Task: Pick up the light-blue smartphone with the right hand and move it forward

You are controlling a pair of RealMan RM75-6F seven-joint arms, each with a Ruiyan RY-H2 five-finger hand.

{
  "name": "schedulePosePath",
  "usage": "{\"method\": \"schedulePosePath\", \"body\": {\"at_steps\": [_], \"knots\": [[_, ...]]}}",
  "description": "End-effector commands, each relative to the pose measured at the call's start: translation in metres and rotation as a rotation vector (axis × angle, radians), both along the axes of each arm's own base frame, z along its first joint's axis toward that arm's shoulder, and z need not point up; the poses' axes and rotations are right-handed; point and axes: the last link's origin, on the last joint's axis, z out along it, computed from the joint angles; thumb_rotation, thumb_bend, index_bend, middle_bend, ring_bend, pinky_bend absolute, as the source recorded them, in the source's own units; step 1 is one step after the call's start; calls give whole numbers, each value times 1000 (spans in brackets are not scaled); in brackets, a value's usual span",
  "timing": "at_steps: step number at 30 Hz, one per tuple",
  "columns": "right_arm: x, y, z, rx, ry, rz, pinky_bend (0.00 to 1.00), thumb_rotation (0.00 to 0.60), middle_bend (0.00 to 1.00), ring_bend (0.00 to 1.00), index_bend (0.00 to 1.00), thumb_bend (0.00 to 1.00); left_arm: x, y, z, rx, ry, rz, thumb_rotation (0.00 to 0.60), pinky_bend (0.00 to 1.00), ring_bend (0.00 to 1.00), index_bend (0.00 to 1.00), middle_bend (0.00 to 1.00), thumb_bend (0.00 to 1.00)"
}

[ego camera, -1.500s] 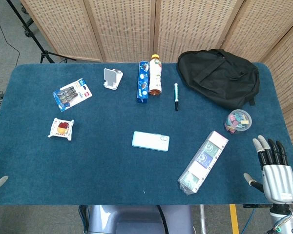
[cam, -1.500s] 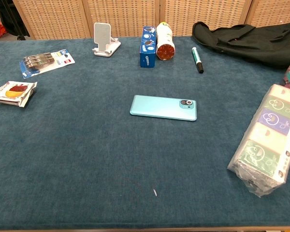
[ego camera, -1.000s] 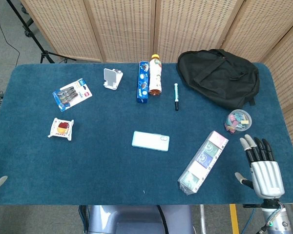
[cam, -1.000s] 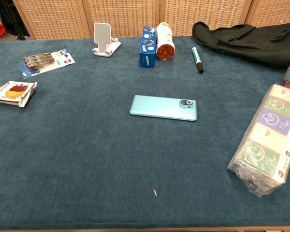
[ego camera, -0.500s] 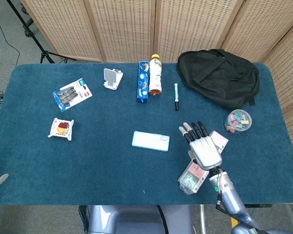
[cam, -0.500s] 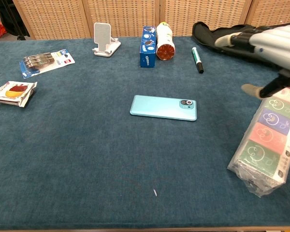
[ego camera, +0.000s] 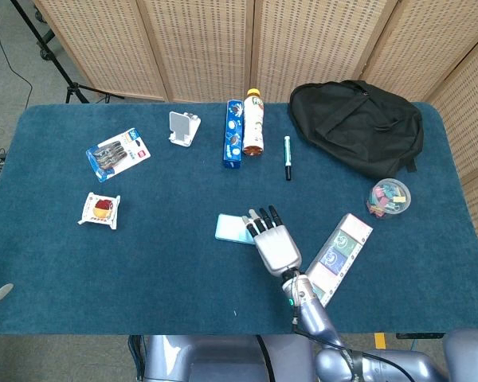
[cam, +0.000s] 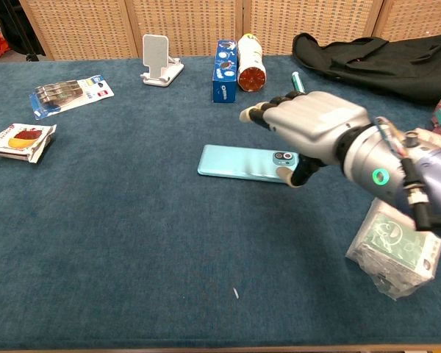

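Light-blue smartphone lies half hidden beneath the right hand, fingers spread, holding nothing.

Things on the blue table, counted

One light-blue smartphone, one black backpack, one white phone stand, one blue cookie box, one orange-capped bottle, one green marker, one robot hand.

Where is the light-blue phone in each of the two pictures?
Head view: the phone lies mid-table, its right end hidden under the right hand.
Chest view: the phone lies at center, the hand above its camera end.
Shared landmark: the blue cookie box behind it.
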Motion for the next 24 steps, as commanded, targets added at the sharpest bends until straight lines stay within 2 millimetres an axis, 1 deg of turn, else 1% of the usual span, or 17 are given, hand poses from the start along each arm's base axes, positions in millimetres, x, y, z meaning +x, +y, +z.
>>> {"method": "schedulePosePath", "body": {"at_steps": [1,5,12,16,24], "knots": [[17,-5,-21,7,27,-11,0,600,0,0,75,466,-1,0,1,1,-3,3,600,0,0,0,0,0],[24,-10,-41,3,84,-19,0,600,0,0,75,466,-2,1,2,-4,-12,9,600,0,0,0,0,0],[27,-9,-60,9,115,-34,0,600,0,0,75,467,-5,3,6,-3,-30,16,600,0,0,0,0,0],[27,-12,-67,-1,142,-32,0,600,0,0,83,504,-7,4,8,-5,-40,21,600,0,0,0,0,0],[28,-21,-71,-31,185,-14,0,600,0,0,83,508,-9,7,10,-6,-49,31,600,0,0,0,0,0]]}}
